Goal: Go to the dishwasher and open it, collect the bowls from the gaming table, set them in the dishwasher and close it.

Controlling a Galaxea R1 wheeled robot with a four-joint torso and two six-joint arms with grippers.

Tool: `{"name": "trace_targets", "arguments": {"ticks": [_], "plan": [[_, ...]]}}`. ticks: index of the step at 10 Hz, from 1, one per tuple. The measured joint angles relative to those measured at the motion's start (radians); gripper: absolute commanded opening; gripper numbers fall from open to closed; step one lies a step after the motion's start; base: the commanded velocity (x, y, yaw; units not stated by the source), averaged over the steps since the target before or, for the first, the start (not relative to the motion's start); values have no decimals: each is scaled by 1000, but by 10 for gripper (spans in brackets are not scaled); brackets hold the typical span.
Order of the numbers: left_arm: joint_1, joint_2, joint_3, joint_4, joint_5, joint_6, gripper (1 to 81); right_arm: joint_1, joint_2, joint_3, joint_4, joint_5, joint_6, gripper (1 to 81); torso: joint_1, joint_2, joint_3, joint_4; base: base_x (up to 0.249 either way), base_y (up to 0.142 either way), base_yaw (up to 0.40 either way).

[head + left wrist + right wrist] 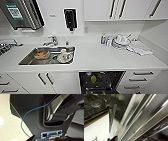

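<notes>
My left arm's dark plate [32,119] and jointed bar [58,110] hang close before its wrist camera, a blue cable [26,114] looping across them.

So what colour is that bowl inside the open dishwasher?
Pale yellow-green; the bowl sits in the dark dishwasher, clearest in the head view.

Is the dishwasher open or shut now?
Open: the dishwasher under the counter shows its dark interior, with a yellow-green bowl inside.

I see bright, even light on the white counter [105,58]; the dishwasher [100,82] interior stays dark. Edges bow in my head view. Glare streaks its steel front [140,116]; everything is blurred.
</notes>
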Motion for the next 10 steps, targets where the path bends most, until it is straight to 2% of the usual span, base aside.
{"name": "trace_targets", "arguments": {"ticks": [3, 6, 8, 10], "plan": [[0, 1, 0, 0, 0, 0, 811, 4, -145, 44, 0, -5, -1, 811, 0, 0, 0, 0, 0, 0, 0], [-1, 3, 0, 0, 0, 0, 811, -76, -227, 60, 1, -29, -5, 811, 0, 0, 0, 0, 0, 0, 0], [-3, 2, 0, 0, 1, 0, 811, -150, -206, 31, 0, -35, -31, 811, 0, 0, 0, 0, 0, 0, 0], [-12, 3, 0, 0, 0, 0, 811, -193, -155, -54, 2, -37, -67, 811, 0, 0, 0, 0, 0, 0, 0]]}}
